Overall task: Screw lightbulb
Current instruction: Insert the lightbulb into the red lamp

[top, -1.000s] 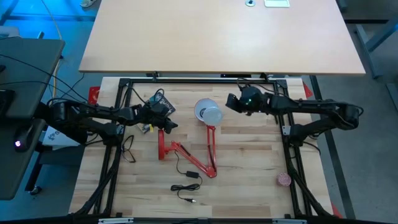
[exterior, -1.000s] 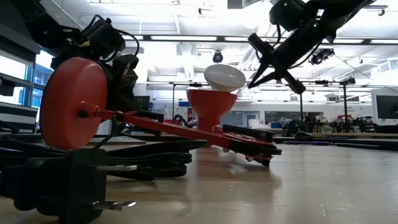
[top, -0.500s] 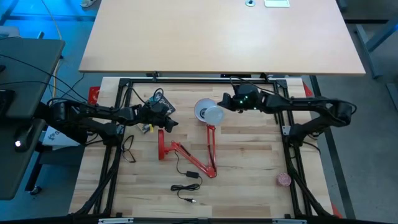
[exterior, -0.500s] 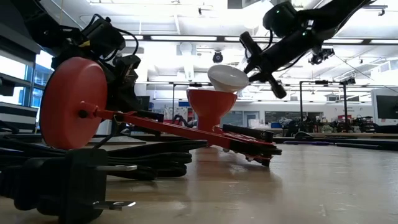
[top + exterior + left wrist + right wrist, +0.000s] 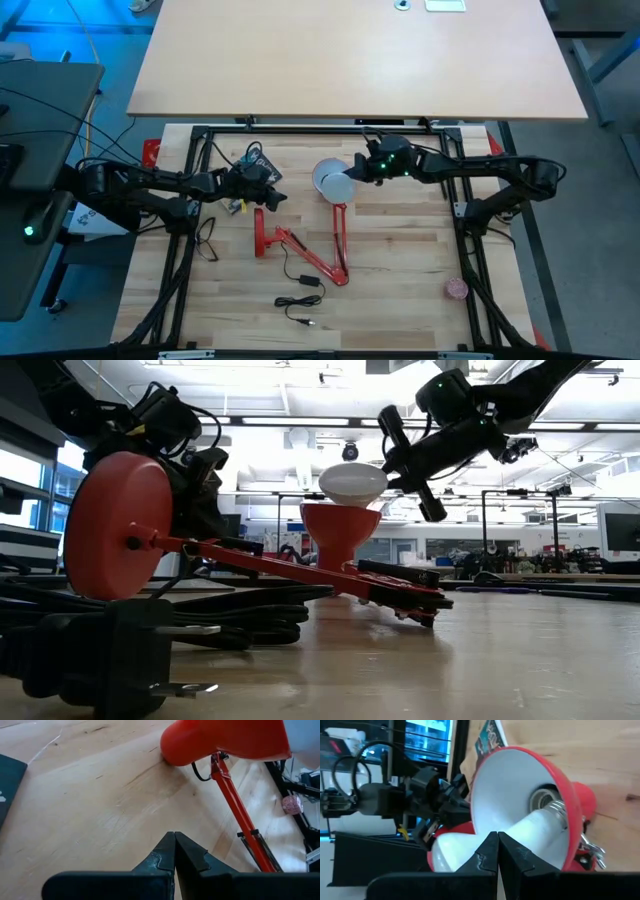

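A red desk lamp lies on the table, with its round base (image 5: 120, 525) on edge and its shade (image 5: 326, 176) opening upward. The white lightbulb (image 5: 339, 186) lies tilted in the shade (image 5: 520, 785), its metal screw end (image 5: 558, 810) beside the socket (image 5: 542, 797). My right gripper (image 5: 498, 836) is shut, just right of the shade (image 5: 340, 525) and up against the bulb (image 5: 352, 482). My left gripper (image 5: 274, 202) is shut near the lamp base. In the left wrist view its tips (image 5: 175, 836) hover over bare wood, short of the shade (image 5: 225, 740). My right gripper has its shut fingertips against the bulb's side (image 5: 512, 831), between dome and neck. The fingers come from the table's right, slanting a little downward. The bulb rests tilted on the shade's inner wall, dome outward and screw end toward the socket.
The lamp's red arm (image 5: 340, 240) and black cord with plug (image 5: 300, 285) lie toward the table's near side. The plug (image 5: 110, 660) fills the low view's front. A pink roll (image 5: 457, 289) sits near right. A black metal frame (image 5: 200, 135) borders the table.
My right gripper has moved toward the table's left, up to the lamp shade, keeping about the same height and turning its wrist. It has stayed shut. The bulb has shifted slightly inside the shade. My left arm has kept still.
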Robot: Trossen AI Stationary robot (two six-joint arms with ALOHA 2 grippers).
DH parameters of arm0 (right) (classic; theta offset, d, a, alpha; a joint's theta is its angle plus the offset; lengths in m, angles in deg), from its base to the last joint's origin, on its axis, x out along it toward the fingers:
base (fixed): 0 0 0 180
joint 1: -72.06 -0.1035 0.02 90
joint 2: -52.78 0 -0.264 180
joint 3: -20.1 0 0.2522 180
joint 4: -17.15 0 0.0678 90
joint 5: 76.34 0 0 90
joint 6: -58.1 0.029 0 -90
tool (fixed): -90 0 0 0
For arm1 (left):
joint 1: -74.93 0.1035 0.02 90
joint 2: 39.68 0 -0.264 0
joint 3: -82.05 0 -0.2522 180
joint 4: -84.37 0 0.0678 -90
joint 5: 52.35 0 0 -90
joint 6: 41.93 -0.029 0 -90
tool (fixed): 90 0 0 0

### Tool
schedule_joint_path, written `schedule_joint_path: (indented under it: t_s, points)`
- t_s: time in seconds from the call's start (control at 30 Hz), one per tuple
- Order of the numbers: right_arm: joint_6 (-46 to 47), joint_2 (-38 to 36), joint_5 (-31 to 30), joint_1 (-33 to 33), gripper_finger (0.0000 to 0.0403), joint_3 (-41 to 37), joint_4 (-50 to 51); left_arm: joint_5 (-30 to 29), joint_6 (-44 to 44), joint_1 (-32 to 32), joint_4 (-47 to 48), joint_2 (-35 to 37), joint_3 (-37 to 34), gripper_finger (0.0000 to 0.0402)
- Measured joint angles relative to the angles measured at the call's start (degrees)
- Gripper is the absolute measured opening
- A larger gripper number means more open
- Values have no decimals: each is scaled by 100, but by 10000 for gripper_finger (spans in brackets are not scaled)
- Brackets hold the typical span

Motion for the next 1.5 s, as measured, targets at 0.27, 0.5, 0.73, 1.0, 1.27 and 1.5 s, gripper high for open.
schedule_joint_path:
  t_s: [0.27,0.5,0.73,1.0,1.27,1.5]
  points:
    - [-631,-427,-79,474,0,0,66,109,35,6,-223,0,0,0]
    - [-1540,-1289,570,972,11,0,799,120,-52,76,-215,0,0,4]
    - [-2627,-2300,1517,1095,136,0,2355,829,219,76,-215,136,351,77]
    - [-3249,-2898,1721,1096,296,0,3479,1093,972,-165,-198,378,1226,205]
    - [-3309,-2176,2056,994,332,0,2847,252,1324,-400,57,95,1690,266]
    - [-3286,-1672,2163,770,332,0,2103,-268,1447,-747,-182,-304,1692,268]
